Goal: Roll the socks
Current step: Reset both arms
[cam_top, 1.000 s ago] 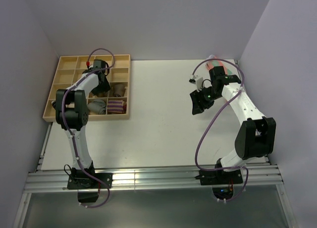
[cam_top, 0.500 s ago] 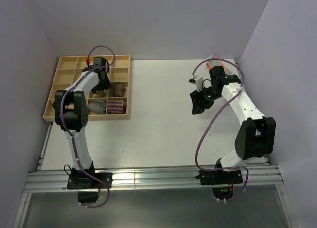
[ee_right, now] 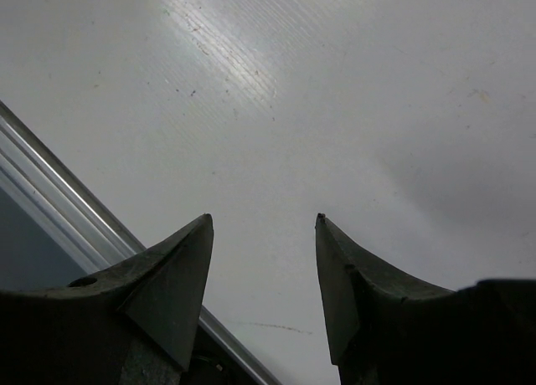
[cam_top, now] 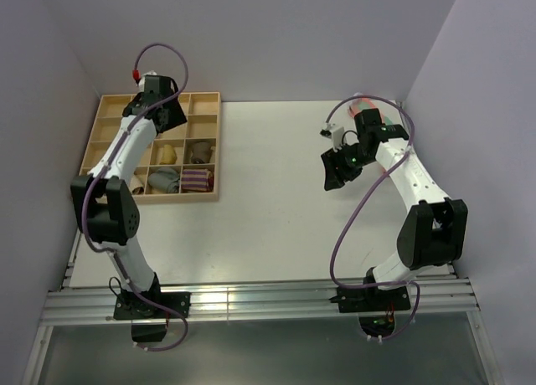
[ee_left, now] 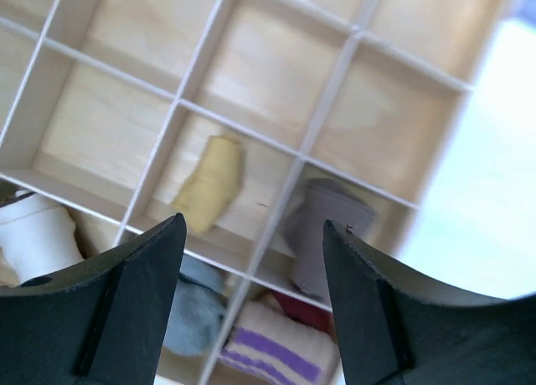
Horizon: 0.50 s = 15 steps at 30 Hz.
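- Near edge: both arm bases sit on the metal rail [cam_top: 268, 301].
- Right gripper [ee_right: 264, 219] hangs above the bare white table [cam_top: 268, 209], right of centre. Its fingers are spread wide with nothing between them.
- Wooden tray [cam_top: 201, 105] of compartments lies at the far left of the table.
- Tray, near row: striped roll [cam_top: 196, 181] in the rightmost compartment, blue-grey sock [cam_top: 165, 180] in the one just left of it, and white roll [ee_left: 33, 234] left of that.
- Tray, next row back: the socks [ee_left: 209, 184], a small mustard-yellow rolled bundle, lie alone on the floor of their compartment. This is directly behind the blue-grey sock. A grey sock [ee_left: 322, 226] sits in the compartment just right of them.
- Left gripper [ee_left: 253, 226] hangs above the far part of the tray, pointing down. Its fingers are wide apart and hold nothing. It is clear of the socks, which show between the fingers in the wrist view.
- Far right corner: pink fabric [cam_top: 365, 110], mostly hidden behind the right arm; its details cannot be told.
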### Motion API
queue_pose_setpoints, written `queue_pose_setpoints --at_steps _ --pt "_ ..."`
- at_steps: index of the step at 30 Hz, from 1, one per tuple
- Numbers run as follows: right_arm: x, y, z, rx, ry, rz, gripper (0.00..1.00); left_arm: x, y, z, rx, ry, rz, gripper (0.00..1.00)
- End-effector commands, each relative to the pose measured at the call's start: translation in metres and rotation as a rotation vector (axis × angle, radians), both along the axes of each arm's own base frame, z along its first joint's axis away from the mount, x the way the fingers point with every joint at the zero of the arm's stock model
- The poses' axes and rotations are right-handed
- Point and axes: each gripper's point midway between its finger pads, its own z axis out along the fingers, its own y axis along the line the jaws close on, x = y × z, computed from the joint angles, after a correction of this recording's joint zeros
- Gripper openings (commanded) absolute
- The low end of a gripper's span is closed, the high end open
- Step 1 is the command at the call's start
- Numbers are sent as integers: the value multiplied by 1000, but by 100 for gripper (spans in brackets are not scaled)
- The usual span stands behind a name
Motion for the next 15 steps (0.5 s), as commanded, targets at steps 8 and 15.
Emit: queue_pose_setpoints --at_steps 8,15 --pt "19 3 62 60 -253 -78 63 -74 -133 85 -200 -294 -301 73" --pt "11 5 90 112 -423 -116 100 -152 -214 64 -326 -315 -543 73"
